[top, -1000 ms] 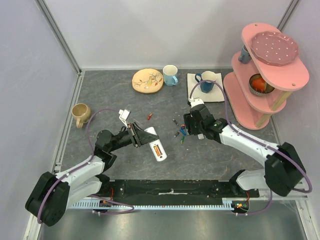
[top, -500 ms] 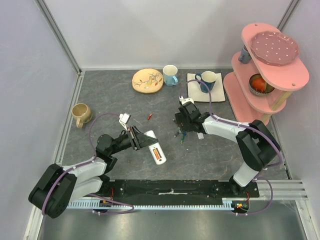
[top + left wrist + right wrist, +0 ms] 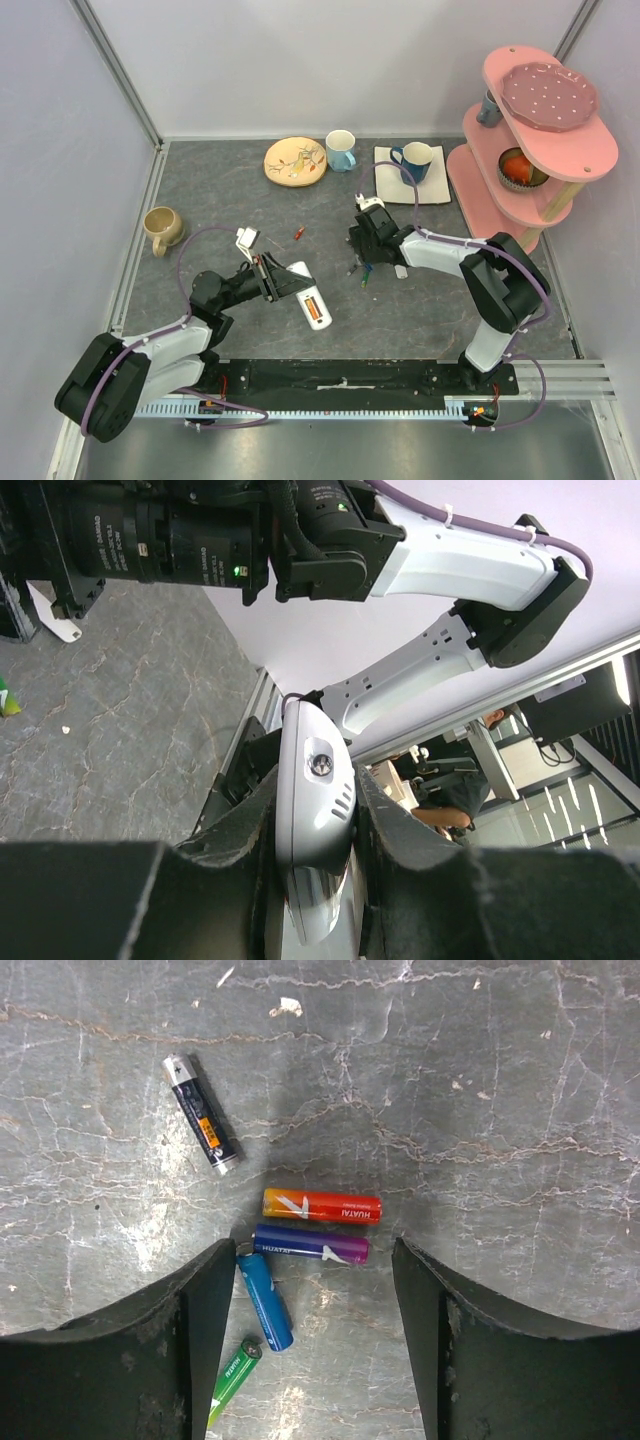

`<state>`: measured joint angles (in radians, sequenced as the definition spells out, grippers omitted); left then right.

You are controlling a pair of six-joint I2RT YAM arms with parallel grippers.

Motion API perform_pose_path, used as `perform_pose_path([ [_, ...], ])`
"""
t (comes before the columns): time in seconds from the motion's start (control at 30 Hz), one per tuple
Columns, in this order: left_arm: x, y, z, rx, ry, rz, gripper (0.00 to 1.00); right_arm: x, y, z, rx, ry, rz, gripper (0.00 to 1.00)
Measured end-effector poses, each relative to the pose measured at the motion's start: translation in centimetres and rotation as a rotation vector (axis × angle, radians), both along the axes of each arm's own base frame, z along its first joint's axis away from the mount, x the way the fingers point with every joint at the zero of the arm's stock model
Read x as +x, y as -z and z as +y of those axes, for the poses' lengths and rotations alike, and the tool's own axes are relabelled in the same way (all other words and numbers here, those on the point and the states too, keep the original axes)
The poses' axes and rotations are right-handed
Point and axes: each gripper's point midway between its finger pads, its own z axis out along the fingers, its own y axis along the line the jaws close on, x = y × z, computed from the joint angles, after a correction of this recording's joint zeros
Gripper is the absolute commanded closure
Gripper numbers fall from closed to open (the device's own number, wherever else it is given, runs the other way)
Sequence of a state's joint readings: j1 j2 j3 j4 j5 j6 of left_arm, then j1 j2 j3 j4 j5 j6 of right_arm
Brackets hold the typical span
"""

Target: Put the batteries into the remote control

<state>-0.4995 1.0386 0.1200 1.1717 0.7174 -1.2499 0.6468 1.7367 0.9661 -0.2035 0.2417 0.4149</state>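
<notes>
My left gripper (image 3: 276,279) is shut on one end of the white remote control (image 3: 308,293), which is held slanted above the table with an orange cell showing in its open compartment. In the left wrist view the remote (image 3: 315,790) sits clamped between both fingers. My right gripper (image 3: 365,244) hangs open just above the batteries (image 3: 361,268). In the right wrist view an orange-red battery (image 3: 322,1206), a blue-purple one (image 3: 311,1244), a blue one (image 3: 265,1300) and a green one (image 3: 233,1378) lie between the fingers. A dark battery (image 3: 202,1114) lies apart. One red battery (image 3: 298,233) lies alone.
A painted plate (image 3: 296,161), a pale blue mug (image 3: 341,150) and a dark blue mug (image 3: 414,162) on a white napkin stand at the back. A tan mug (image 3: 161,229) is at the left, a pink shelf (image 3: 530,150) at the right. A small white piece (image 3: 401,271) lies by the batteries.
My right gripper has moved down, and now sits over the battery cluster. My left gripper with the remote has shifted only slightly.
</notes>
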Motion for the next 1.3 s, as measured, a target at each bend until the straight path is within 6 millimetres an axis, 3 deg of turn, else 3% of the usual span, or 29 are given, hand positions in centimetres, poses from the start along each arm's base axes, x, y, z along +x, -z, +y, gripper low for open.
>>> perform_pose_path([
  [0.53,-0.12,0.68,0.07,0.007,0.000,0.014,0.98,0.41,0.22,0.20,0.029,0.002,0.002,0.37],
  [1.0,0.00,1.03,0.00,0.014,0.000,0.027,0.98,0.52,0.21,0.31,0.041,0.009,-0.002,0.56],
  [1.3,-0.01,1.03,0.00,0.014,0.000,0.027,0.98,0.14,-0.26,0.16,0.058,0.022,-0.006,0.57],
])
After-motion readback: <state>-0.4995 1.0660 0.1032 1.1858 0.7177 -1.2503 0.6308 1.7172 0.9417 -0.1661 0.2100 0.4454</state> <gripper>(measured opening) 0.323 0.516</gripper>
